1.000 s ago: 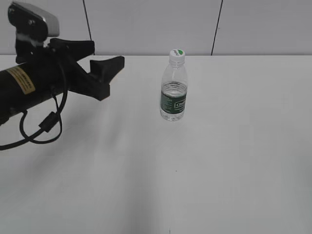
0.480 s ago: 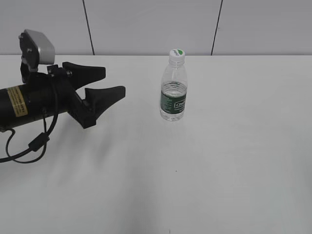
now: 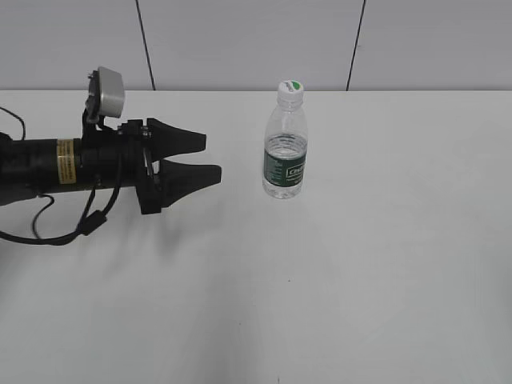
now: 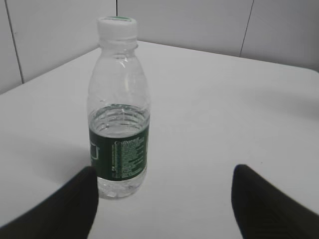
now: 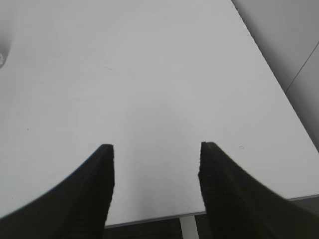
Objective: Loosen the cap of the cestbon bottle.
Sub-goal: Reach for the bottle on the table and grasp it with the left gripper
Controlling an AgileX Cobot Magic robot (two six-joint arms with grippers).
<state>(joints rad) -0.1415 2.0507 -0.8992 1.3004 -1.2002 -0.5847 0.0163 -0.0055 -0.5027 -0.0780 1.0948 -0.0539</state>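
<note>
The cestbon bottle [image 3: 285,152] stands upright on the white table, clear with a dark green label, about half full. Its white cap [image 3: 290,86] with a green mark sits on top. In the left wrist view the bottle [image 4: 118,124] and cap [image 4: 116,26] stand left of centre, just beyond the jaws. My left gripper [image 3: 210,158] [image 4: 162,174] is open and empty, pointing right, a short way left of the bottle at label height. My right gripper [image 5: 155,148] is open and empty over bare table; it does not show in the exterior view.
The white table [image 3: 360,264] runs to a pale panelled wall [image 3: 240,40] at the back. The right wrist view shows the table's edge [image 5: 164,219] close under the jaws. The left arm's cable [image 3: 48,236] hangs in a loop above the table.
My left gripper has rolled, come lower, and moved right toward the bottle. The bottle has not moved.
</note>
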